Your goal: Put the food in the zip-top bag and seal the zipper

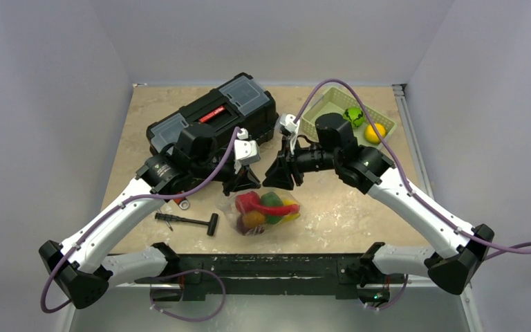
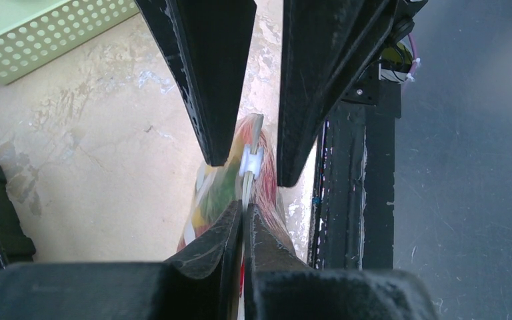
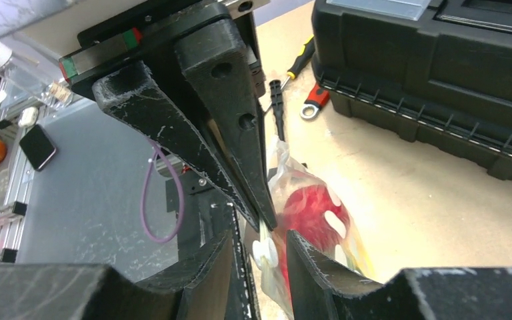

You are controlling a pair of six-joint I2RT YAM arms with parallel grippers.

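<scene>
The zip-top bag [image 1: 266,213] is held up by my left gripper, holding red [image 1: 249,202], green [image 1: 271,200] and orange [image 1: 253,220] food. My left gripper [image 2: 245,208] is shut on the bag's top edge, pinching the whitish zipper strip. In the right wrist view my right gripper [image 3: 260,235] is open, its fingers on either side of the zipper's white slider tab [image 3: 265,252] with gaps on both sides. A red toy [image 3: 310,207] shows through the dotted plastic. The same slider [image 2: 251,162] appears in the left wrist view between the right fingers.
A black toolbox [image 1: 214,117] sits at the back left. The pale green slotted basket [image 2: 60,33] at the back right holds a green fruit [image 1: 352,115] and a yellow one [image 1: 375,131]. A black-handled tool [image 1: 190,221] lies left of the bag.
</scene>
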